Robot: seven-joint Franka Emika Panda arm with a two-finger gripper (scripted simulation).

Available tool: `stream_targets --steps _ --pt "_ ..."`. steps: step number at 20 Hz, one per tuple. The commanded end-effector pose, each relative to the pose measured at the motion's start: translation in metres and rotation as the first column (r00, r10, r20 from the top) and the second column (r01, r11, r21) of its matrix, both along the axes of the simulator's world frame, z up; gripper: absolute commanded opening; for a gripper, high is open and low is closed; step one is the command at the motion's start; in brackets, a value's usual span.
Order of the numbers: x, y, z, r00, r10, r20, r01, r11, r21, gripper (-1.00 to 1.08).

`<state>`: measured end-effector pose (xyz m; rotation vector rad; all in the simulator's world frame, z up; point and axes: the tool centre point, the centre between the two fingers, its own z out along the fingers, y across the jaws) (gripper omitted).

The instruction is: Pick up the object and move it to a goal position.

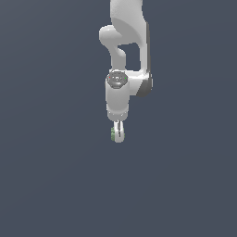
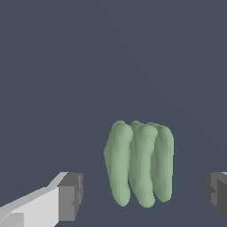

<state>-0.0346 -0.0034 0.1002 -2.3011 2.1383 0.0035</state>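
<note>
The object (image 2: pixel 139 164) is a pale green ribbed lump made of several rounded ridges side by side. It lies on the flat dark surface between my fingers. My gripper (image 2: pixel 143 197) is open: one grey pad (image 2: pixel 71 195) stands clear of the lump on one side, and the other pad (image 2: pixel 216 193) is farther off on the opposite side. In the exterior view the white arm points straight down. There the gripper (image 1: pixel 118 134) sits low around the object (image 1: pixel 113 134), of which only a small green edge shows beside the fingers.
A plain dark grey-blue surface (image 1: pixel 55 176) fills both views. No other thing shows on it.
</note>
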Motion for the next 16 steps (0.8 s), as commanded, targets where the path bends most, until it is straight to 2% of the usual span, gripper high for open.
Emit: stream_targets --steps 1,10,16 --pt "-0.001 0.000 -0.001 1.000 -0.025 0.001 0.025 1.000 -0.001 1.00" --pt "-0.001 0.000 -0.005 0.999 -0.038 0.001 0.038 0.999 -0.002 1.00" --pt "-0.002 -0.001 -0.028 0.999 -0.041 0.001 0.041 0.999 -0.002 1.00"
